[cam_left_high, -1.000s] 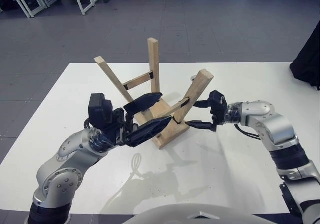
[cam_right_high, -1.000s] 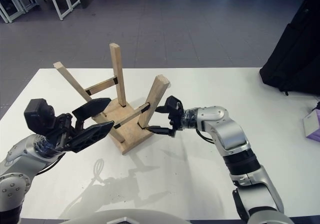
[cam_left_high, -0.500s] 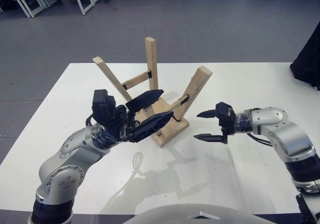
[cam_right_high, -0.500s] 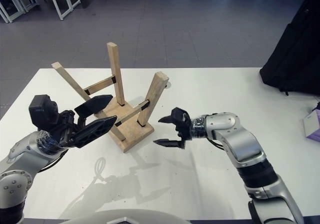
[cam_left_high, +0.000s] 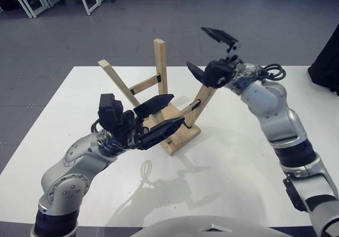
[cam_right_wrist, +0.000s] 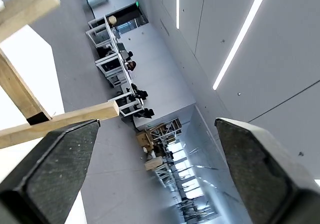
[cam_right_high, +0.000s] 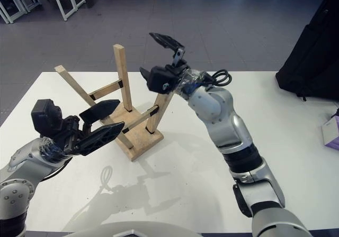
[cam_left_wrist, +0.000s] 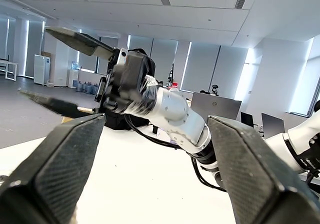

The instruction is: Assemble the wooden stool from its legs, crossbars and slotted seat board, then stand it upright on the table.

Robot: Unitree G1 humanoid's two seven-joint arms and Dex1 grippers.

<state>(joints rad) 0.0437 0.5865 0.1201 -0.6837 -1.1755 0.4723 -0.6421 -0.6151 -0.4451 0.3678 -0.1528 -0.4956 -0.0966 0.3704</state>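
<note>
— Right claw (cam_left_high: pixel 195 47) hangs wide open, upper centre of the frame, by the top of the right-hand leg (cam_left_high: pixel 203 103). It's gripping nothing.

— And the left claw (cam_left_high: pixel 178 110) sits mid-left with its fingers parted too, well above the seat board (cam_left_high: pixel 180 138). Whether it touches wood, I can't tell.

— The stool (cam_right_high: pixel 124 83) is upside down in the middle of the tabletop (cam_left_high: pixel 238 184), board down, legs in the air, crossbars (cam_left_high: pixel 145 84) in place. I count three legs; a fourth I can't make out.

— So I'd call this the turn-over. How do you play it?

— Square the upper claw over that leg before closing, and grip below the tip, not on a corner. The left claw steadies the board's edge so it pivots rather than skids. Roll it slowly, because those joints could pull loose.

— Head views give the whole layout. What do the wrists add?

— The right wrist view has bare air between its fingers (cam_right_wrist: pixel 55 179), with a leg end (cam_right_wrist: pixel 17 86) and a crossbar (cam_right_wrist: pixel 60 120) off to one side, so not lined up, I'd say. The left wrist view looks between its own pads (cam_left_wrist: pixel 60 169) straight at the right arm (cam_left_wrist: pixel 170 114) and confirms that far claw is spread.
</note>
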